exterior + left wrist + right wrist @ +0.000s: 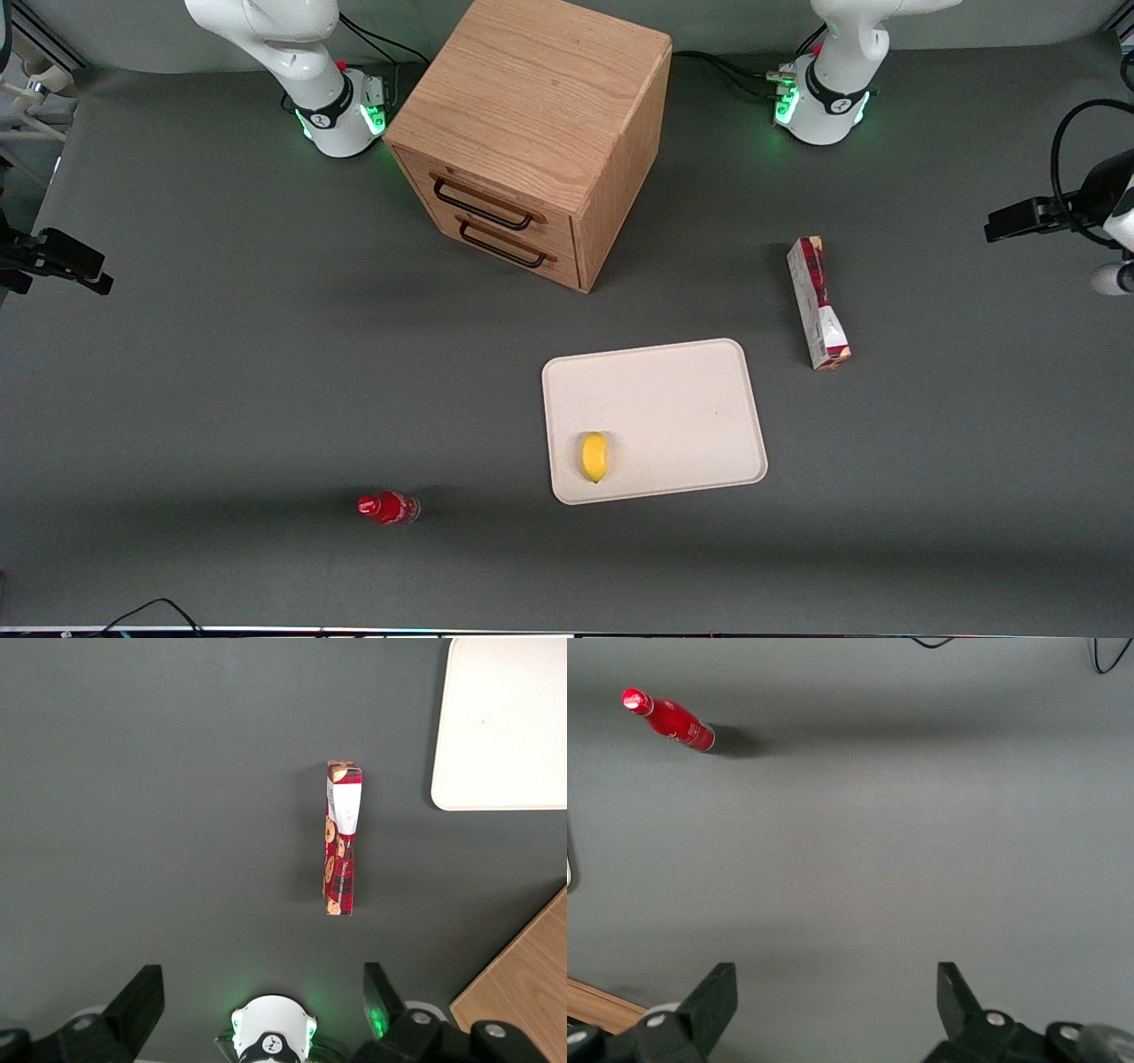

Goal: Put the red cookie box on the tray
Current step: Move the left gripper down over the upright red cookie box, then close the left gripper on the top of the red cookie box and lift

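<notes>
High above the grey desk (221, 372), the left arm's black two-finger tool (263, 992) hangs with its fingers (142, 997) spread wide, holding nothing. Below it the long, narrow red cookie box (341, 838) with dark red pattern and white-grey panels lies flat on the desk, untouched. The box sits just beside the flat cream-white rectangular tray (673, 399) with rounded corners, toward the working arm's end, apart from its rim. A small yellow fruit (594, 456) lies on the tray. The wooden two-drawer cabinet (540, 133) stands farther from the front camera than the tray. A small red bottle (388, 508) stands near the front edge.
</notes>
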You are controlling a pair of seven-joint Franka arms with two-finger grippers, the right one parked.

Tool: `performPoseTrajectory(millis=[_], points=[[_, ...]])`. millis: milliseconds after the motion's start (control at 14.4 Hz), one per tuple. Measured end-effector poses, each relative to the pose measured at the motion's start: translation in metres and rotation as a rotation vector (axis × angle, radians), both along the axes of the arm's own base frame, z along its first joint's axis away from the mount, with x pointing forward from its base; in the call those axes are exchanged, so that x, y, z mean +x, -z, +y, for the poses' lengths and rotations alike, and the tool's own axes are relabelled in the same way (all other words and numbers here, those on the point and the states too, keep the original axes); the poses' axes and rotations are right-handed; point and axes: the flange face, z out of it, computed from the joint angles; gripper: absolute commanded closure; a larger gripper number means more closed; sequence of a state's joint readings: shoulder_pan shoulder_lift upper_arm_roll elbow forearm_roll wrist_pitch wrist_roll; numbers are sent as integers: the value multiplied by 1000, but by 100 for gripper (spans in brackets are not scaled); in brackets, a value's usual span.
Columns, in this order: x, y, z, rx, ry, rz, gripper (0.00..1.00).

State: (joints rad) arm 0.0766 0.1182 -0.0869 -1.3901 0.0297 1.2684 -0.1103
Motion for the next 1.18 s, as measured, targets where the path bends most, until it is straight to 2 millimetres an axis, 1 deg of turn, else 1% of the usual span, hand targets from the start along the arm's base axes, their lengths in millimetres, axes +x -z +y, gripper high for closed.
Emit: performPoseTrajectory(millis=[208, 347, 486, 556, 625, 694, 833, 972, 1042, 1181], points=[[3, 6, 0, -1, 1, 16, 0], [5, 17, 0, -5, 1, 49, 0], [6, 37, -5, -33, 0, 112, 0], [7, 52, -9, -45, -6, 138, 0], [8, 69, -16, -51, -12, 160, 0], [10, 91, -25, -52, -15, 171, 0], [11, 148, -54, -42, -24, 167, 0], [-2, 211, -82, -30, -21, 170, 0], [-12, 242, -90, -26, -17, 174, 0], [-33, 292, -93, -22, -14, 169, 0]])
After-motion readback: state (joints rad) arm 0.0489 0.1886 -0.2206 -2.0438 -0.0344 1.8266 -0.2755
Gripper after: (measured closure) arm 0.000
